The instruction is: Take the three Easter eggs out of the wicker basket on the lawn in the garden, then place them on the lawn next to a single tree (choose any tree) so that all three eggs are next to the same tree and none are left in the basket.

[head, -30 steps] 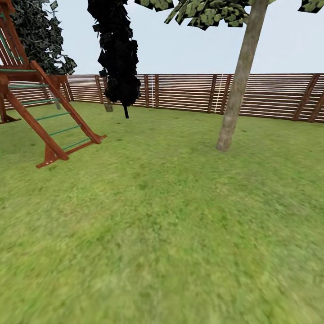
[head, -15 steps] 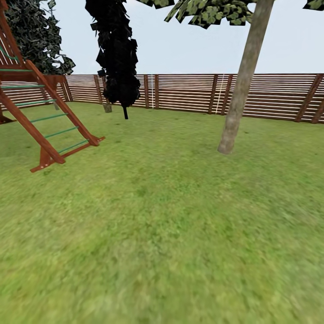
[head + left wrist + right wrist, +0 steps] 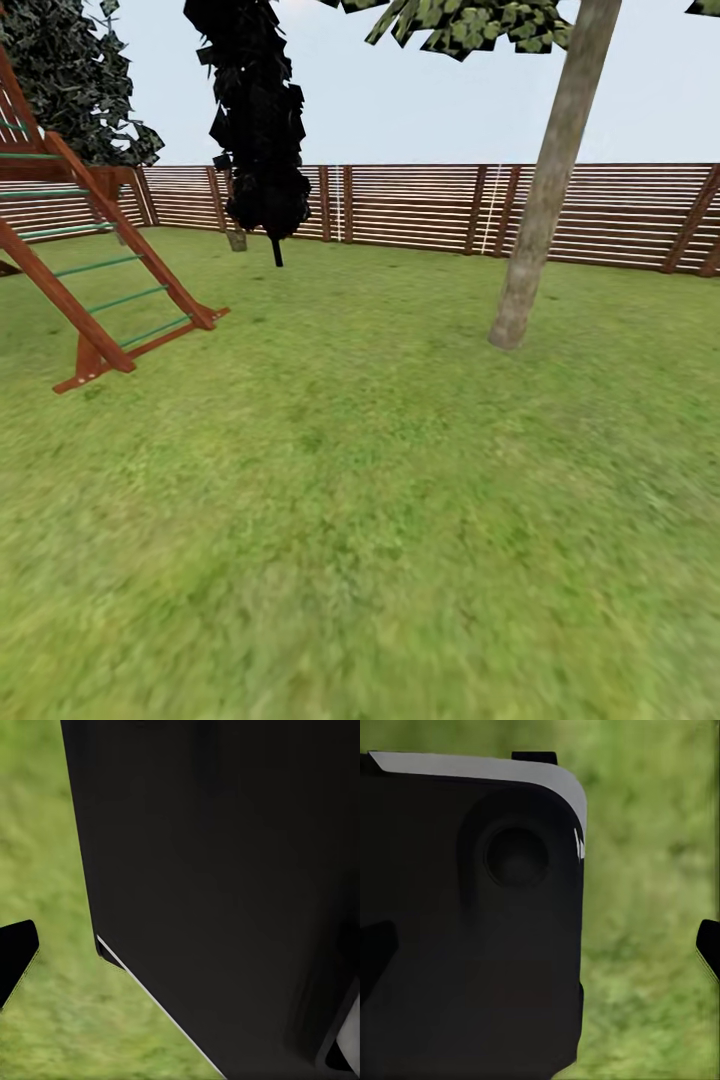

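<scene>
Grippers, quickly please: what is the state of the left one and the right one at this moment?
Left gripper: cannot be told; a dark body blocks the wrist view.
Right gripper: cannot be told, for the same reason.

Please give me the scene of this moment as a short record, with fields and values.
ground: lawn, green grass
nearest tree: tree with pale grey trunk, ahead to the right
other tree: thin-stemmed dark tree, farther, by the fence
boundary: wooden slat fence across the back
play structure: wooden ladder frame, at left

Pale-trunked tree (image 3: 545,200) leans on mottled green lawn (image 3: 350,480).
</scene>
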### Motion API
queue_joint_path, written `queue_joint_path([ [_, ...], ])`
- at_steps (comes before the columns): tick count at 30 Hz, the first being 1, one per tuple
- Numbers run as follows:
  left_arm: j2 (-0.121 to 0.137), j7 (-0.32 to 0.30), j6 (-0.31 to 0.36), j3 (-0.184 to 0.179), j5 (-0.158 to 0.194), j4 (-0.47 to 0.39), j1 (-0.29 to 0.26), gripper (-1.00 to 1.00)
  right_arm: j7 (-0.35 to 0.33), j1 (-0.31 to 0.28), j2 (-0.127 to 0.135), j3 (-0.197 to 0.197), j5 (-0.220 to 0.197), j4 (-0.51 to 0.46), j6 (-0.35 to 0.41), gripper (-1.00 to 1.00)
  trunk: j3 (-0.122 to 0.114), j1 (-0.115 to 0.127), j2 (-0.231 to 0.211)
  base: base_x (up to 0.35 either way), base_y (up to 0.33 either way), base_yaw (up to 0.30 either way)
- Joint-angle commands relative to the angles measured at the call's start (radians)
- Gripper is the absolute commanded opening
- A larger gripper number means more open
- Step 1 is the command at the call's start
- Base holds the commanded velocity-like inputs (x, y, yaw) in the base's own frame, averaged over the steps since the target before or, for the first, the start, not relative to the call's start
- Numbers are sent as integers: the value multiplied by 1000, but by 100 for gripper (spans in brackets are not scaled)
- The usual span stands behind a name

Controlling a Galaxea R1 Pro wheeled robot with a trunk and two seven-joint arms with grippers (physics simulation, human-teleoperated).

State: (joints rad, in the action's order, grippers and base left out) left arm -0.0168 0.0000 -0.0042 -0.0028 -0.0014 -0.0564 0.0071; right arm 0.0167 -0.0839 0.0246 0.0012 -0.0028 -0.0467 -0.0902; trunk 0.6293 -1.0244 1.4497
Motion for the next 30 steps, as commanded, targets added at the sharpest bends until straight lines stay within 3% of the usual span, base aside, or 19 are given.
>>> queue_joint_path([
  [1,0,0,0,0,0,-2,1,100,2,0,0,0,0,1,-3,100,1,-1,0,340,0,0],
  [30,0,0,-1,0,0,-2,1,100,2,0,0,0,0,1,-3,100,1,-1,0,340,0,0],
])
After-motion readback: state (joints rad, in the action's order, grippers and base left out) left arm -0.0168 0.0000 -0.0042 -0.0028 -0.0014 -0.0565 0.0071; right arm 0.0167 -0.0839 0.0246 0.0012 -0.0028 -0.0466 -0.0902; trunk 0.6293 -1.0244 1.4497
